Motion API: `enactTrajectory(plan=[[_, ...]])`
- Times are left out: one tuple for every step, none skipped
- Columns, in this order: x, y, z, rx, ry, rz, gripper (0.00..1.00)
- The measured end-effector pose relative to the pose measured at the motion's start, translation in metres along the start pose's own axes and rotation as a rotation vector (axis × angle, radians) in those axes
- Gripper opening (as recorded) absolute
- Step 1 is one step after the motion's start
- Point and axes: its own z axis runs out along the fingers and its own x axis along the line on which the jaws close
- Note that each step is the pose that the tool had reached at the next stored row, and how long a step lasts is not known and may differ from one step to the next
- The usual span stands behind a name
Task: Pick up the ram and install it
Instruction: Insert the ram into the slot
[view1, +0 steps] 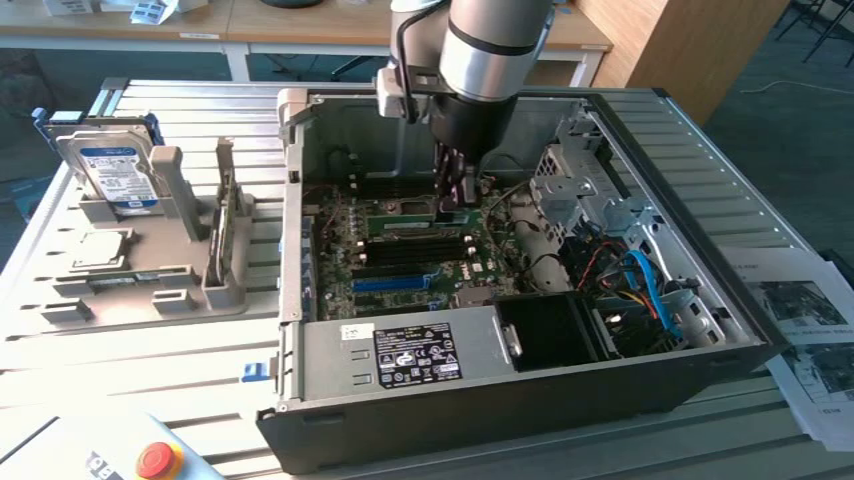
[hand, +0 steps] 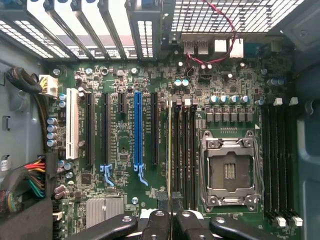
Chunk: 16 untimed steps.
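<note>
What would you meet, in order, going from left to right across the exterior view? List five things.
The hard drive → gripper shut on the ram → silver drive cage → blue cable → printed papers.

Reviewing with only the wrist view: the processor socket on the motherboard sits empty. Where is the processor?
Observer: Outside the case: a square silver processor chip lies on the grey parts holder, at the exterior view's left.
Operator: Anything else on it?
Observer: A silver hard drive with a blue label stands upright there.
Operator: How does the arm come in?
Observer: From above, into the open black computer case; the gripper, shut on the thin green ram stick, is low over the motherboard.
</note>
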Motion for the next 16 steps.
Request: enactTrajectory(plan=[[0.0, -0.0001, 0.0016, 0.0, 0.0001, 0.0, 0.12], [0.0, -0.0001, 0.0035, 0.0, 0.0, 0.0, 0.12], [0.0, -0.0002, 0.0051, 0.0, 0.0001, 0.0, 0.12], [0.0, -0.0003, 0.0066, 0.0, 0.0001, 0.0, 0.12], [0.0, -0.0004, 0.0081, 0.0, 0.0002, 0.0, 0.12], [0.0, -0.0004, 0.0096, 0.0, 0.0001, 0.0, 0.12], [0.0, -0.0005, 0.0109, 0.0, 0.0001, 0.0, 0.12], [0.0, -0.0006, 0.0121, 0.0, 0.0001, 0.0, 0.12], [0.0, -0.0006, 0.0132, 0.0, 0.0, 0.0, 0.12], [0.0, -0.0006, 0.0135, 0.0, 0.0002, 0.0, 0.12], [0.0, -0.0006, 0.0135, 0.0, 0.0002, 0.0, 0.12], [0.0, -0.0006, 0.0134, 0.0, 0.0002, 0.0, 0.12], [0.0, -0.0006, 0.0135, 0.0, 0.0001, 0.0, 0.12], [0.0, -0.0006, 0.0135, 0.0, 0.0001, 0.0, 0.12], [0.0, -0.0006, 0.0135, 0.0, 0.0001, 0.0, 0.12], [0.0, -0.0006, 0.0135, 0.0, 0.0001, 0.0, 0.12]])
